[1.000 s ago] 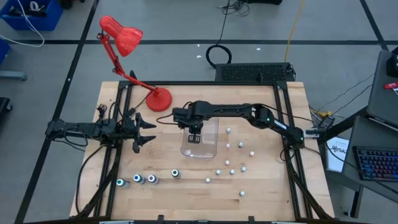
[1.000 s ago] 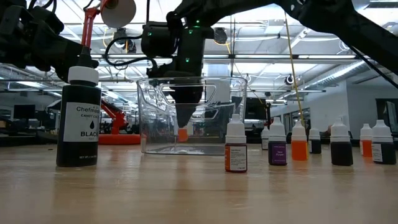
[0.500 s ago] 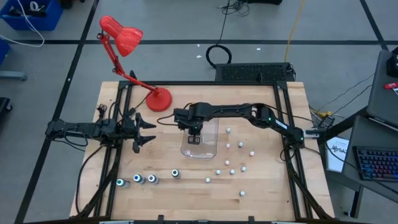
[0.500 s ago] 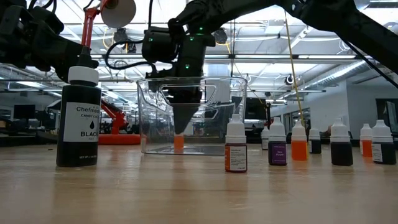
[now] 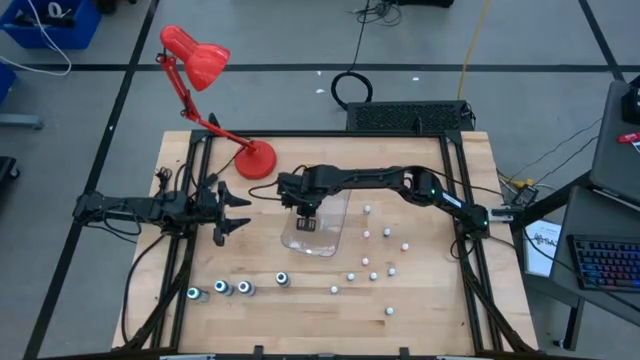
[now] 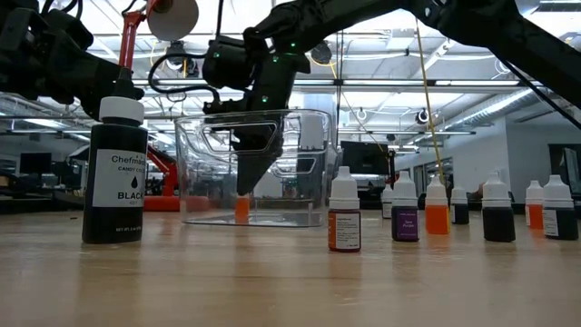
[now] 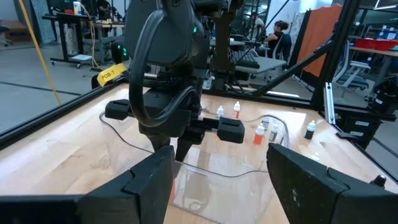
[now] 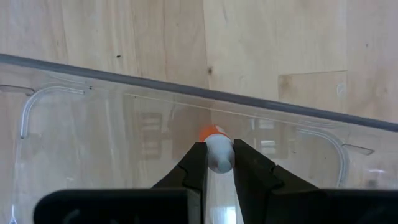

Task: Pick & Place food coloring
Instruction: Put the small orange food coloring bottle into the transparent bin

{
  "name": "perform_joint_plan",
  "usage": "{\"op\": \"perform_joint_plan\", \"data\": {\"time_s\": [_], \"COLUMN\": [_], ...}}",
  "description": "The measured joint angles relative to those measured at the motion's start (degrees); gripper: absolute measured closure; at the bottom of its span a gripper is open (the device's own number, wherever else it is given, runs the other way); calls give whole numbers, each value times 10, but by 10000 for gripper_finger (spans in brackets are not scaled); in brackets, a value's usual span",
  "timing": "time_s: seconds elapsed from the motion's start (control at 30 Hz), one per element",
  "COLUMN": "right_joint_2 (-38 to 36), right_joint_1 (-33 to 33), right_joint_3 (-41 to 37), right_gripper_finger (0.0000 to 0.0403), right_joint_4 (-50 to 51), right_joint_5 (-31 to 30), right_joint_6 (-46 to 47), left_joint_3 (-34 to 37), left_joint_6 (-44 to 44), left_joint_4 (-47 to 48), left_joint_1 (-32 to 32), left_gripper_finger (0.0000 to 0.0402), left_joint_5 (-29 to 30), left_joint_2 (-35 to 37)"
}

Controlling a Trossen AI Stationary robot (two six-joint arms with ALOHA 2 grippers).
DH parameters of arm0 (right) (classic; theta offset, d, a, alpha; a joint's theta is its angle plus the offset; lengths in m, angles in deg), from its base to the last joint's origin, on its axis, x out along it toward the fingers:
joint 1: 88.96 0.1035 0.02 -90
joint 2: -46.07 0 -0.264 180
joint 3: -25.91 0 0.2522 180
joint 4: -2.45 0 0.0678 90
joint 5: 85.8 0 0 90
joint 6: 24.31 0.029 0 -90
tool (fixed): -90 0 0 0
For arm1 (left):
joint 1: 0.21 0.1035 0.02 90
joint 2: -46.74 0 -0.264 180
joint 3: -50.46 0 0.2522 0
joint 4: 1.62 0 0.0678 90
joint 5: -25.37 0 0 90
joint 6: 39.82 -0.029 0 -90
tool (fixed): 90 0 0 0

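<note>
You can read the label on one thing: the large black bottle [image 6: 114, 173] standing on the counter [image 6: 290, 272], well off to the side of the clear tub [image 6: 254, 168]. Its label shows "Chefm…", cut off at the bottle's curve, a small line beneath too fine to read, and below that "BLACK". The small bottles' labels beyond the tub are too tiny to make out.

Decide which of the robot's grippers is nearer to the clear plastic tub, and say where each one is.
Right. The right gripper reaches down inside the clear tub, shut on a small orange bottle. The left gripper hangs open beside the tub, apart from it, toward the table's left side.
</note>
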Motion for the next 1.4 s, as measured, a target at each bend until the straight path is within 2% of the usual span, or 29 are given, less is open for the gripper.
{"op": "perform_joint_plan", "data": {"time_s": [0.67, 1.1, 1.17, 1.4], "right_joint_2": [0, 0, 0, -1], "right_joint_1": [0, 1, 1, 5], "right_joint_3": [-2, -9, -9, -13], "right_gripper_finger": [361, 361, 350, 270], "right_joint_4": [70, 76, 76, 63], "right_joint_5": [0, -3, -3, -1], "right_joint_6": [16, 22, 28, 33], "left_joint_3": [0, 0, 0, 0], "left_joint_6": [0, 0, 0, 0], "left_joint_4": [0, 0, 0, 0], "left_joint_1": [0, 0, 0, 0], "left_gripper_finger": [149, 149, 149, 149], "left_joint_5": [0, 0, 0, 0], "left_joint_2": [0, 0, 0, 0]}}
